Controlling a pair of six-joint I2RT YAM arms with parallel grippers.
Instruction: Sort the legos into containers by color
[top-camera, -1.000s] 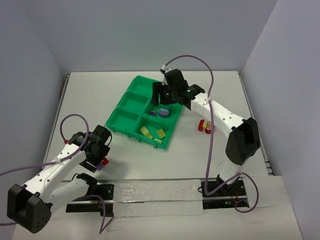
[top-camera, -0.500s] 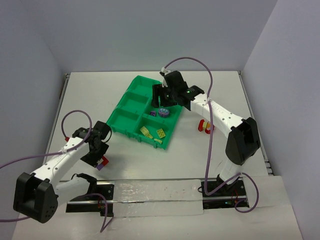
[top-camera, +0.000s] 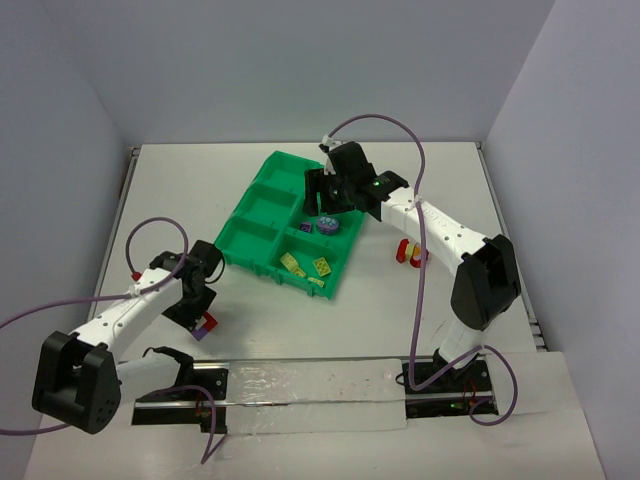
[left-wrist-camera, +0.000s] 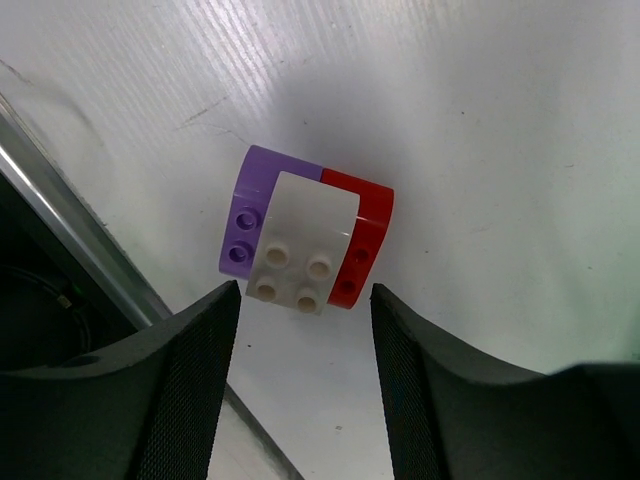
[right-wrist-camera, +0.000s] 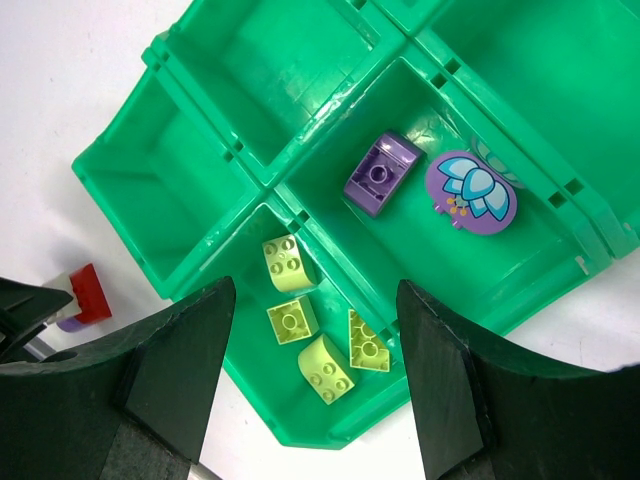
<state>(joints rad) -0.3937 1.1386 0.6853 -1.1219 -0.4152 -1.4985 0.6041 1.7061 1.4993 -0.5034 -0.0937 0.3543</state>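
A joined cluster of a purple lego (left-wrist-camera: 243, 225), a white lego (left-wrist-camera: 300, 245) and a red lego (left-wrist-camera: 362, 240) lies on the table. My left gripper (left-wrist-camera: 305, 295) hangs open just over the cluster (top-camera: 207, 322), one finger on each side, not touching it. The right gripper (right-wrist-camera: 315, 290) is open and empty above the green tray (right-wrist-camera: 270, 190). One of the containers holds several yellow-green legos (right-wrist-camera: 288, 264). The container beside it holds a purple lego (right-wrist-camera: 382, 173) and a purple flower tile (right-wrist-camera: 471, 190). Red and yellow legos (top-camera: 408, 252) lie on the table right of the tray (top-camera: 262, 180).
A metal rail (top-camera: 300, 385) runs along the near table edge, close in front of the cluster (left-wrist-camera: 80, 230). Purple cables loop from both arms. Walls close in the table on three sides.
The left arm has swung in and its gripper has shifted slightly toward the tray, settling over the brick cluster. The right arm has not moved.
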